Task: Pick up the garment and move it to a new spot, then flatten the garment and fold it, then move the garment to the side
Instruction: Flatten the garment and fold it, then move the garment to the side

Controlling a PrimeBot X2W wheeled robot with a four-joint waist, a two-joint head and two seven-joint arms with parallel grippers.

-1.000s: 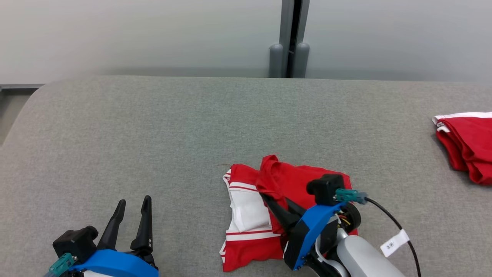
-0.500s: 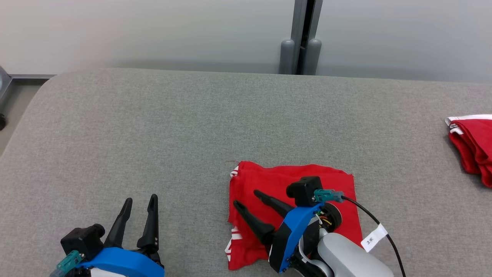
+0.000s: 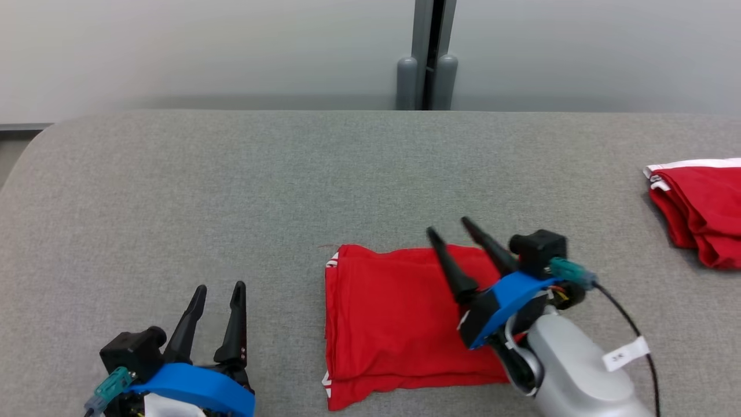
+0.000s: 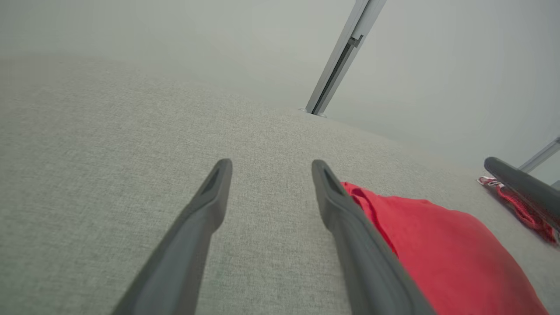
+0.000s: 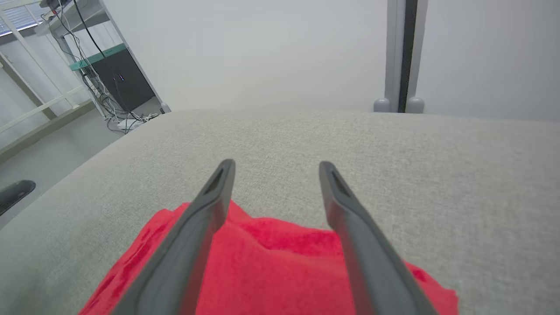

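- Head view, nearest edge: the left gripper (image 3: 220, 286) sits at the lower left, its two tapered dark fingers spread apart over the bare surface, holding nothing.
- To its right, at lower centre, the garment (image 3: 393, 318) lies folded into a flat, roughly square pad of soft red knit, with slivers of white trim at its left edge.
- The right gripper (image 3: 447, 225) hangs over the garment's far right corner, jaws wide and empty, its fingertips reaching just past the far hem.
- The grey padded surface (image 3: 231, 174) has a fine woven texture and a rounded far-left corner.
- Far right, another red cloth (image 3: 700, 214) with a white edge lies rumpled, well apart.
- Beyond, a grey post (image 3: 426, 58) splits the pale wall.
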